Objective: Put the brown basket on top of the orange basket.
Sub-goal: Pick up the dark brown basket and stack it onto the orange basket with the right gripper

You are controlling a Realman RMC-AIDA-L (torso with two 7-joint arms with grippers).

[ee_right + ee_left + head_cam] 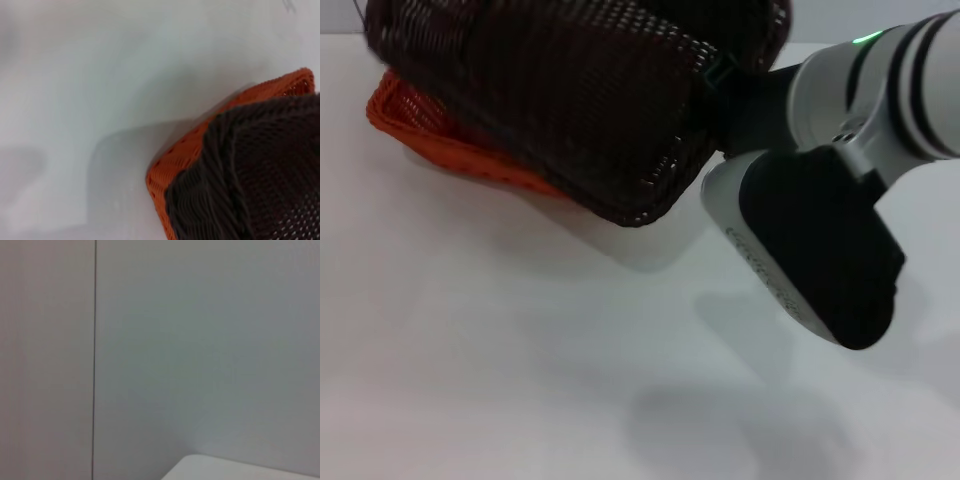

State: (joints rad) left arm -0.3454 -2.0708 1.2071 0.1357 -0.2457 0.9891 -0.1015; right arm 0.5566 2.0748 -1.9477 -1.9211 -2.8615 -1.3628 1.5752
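Note:
The brown basket [570, 100] hangs tilted at the far left of the table, its inside facing me. It covers most of the orange basket [430, 135], which rests on the table beneath it with only its left and front rim showing. My right gripper [720, 75] holds the brown basket at its right rim; the fingers are mostly hidden by the weave. In the right wrist view the brown basket [260, 175] lies over a corner of the orange basket [185, 155]. My left gripper is out of view.
The white table [520, 350] stretches in front of the baskets. My right arm's wrist housing [820, 250] hangs over the table's right half. The left wrist view shows only a wall and a table corner [240, 470].

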